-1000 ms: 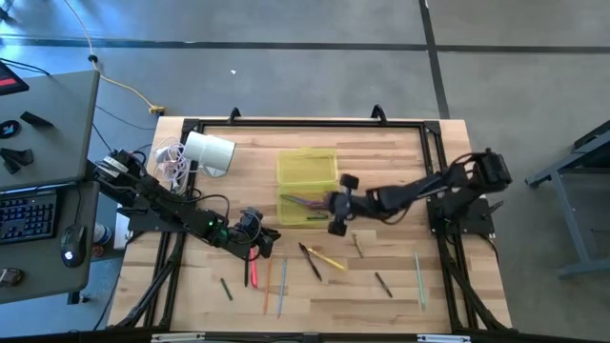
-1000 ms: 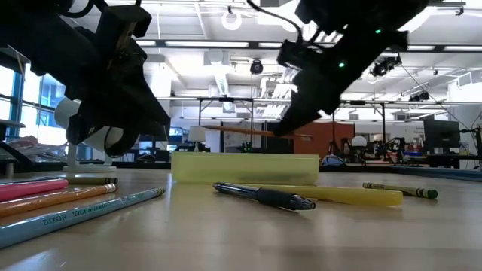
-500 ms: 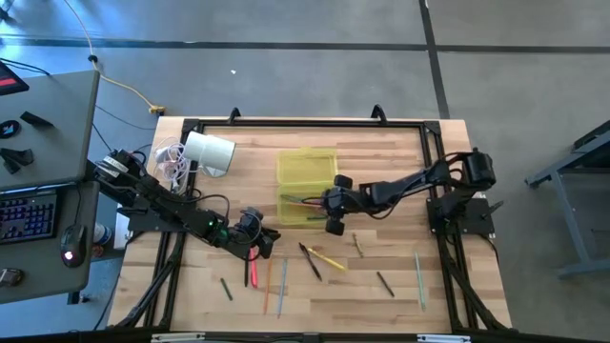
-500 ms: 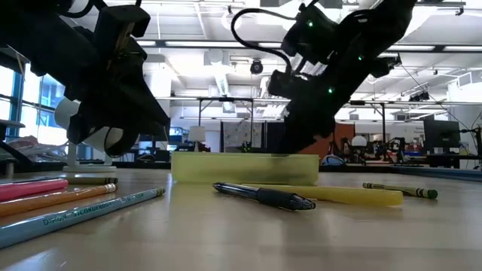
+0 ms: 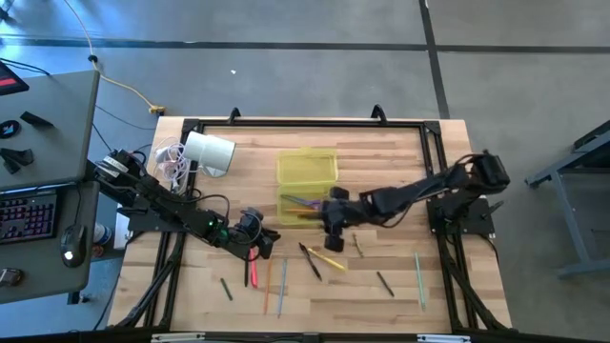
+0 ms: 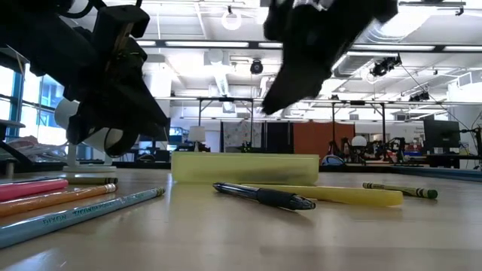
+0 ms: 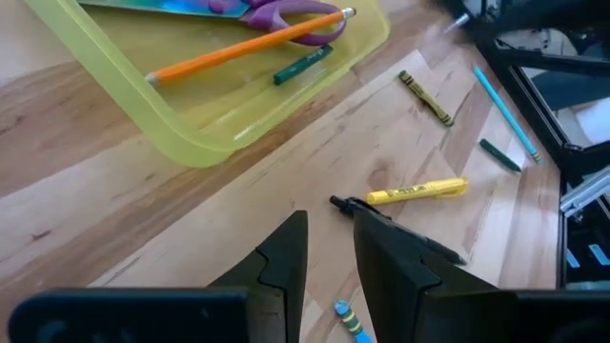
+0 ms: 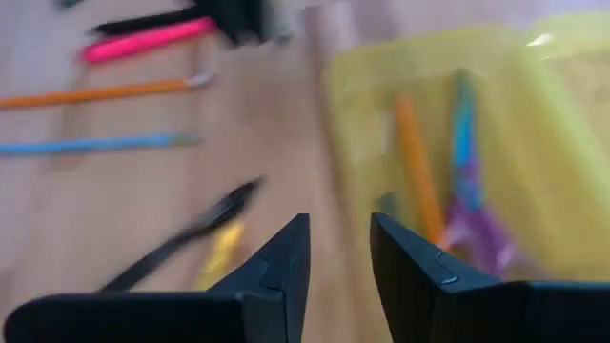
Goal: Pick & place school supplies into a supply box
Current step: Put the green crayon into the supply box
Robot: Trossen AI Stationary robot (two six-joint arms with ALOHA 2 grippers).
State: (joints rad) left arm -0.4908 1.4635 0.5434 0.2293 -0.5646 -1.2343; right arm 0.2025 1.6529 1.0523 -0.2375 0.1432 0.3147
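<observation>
We see the right gripper [image 5: 335,214] now empty with parted fingers; its orange pencil [image 7: 246,43] went into the supply box [image 5: 307,171]. The left gripper [image 5: 255,238] (fingers apart, holding nothing) has not moved.

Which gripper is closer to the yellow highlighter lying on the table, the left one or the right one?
The right gripper: it hangs just beyond the yellow highlighter, by the supply box. The left gripper is farther, off to its side.

Place: robotics lab or open workshop hall
Floor: grey concrete [image 5: 286,67]
Ceiling: strip lights, exposed ducts [image 6: 218,75]
Beside the wooden table [image 5: 400,152]: keyboard [image 5: 29,217] and mouse [image 5: 69,253]
</observation>
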